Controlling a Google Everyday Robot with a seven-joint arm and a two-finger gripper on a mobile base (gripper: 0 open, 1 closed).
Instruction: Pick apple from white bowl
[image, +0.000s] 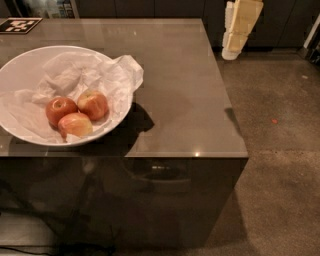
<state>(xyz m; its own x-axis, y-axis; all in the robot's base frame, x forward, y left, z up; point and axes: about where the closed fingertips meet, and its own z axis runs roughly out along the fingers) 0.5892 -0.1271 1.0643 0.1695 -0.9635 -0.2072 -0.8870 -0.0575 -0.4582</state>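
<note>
Red, smooth-skinned and likely firm yet slippery, the apple (93, 104) sits in the white bowl (20, 70) against two other apples (60, 110), best pinched across its middle; the gripper (239, 31) hangs well apart beyond the table (190, 100), open or closed I cannot tell

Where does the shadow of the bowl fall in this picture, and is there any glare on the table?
Camera view: the white bowl throws a dark shadow to its right on the table; small glints sit on the table's front edge; the gripper hangs at the top right, beyond the table's far corner.
</note>
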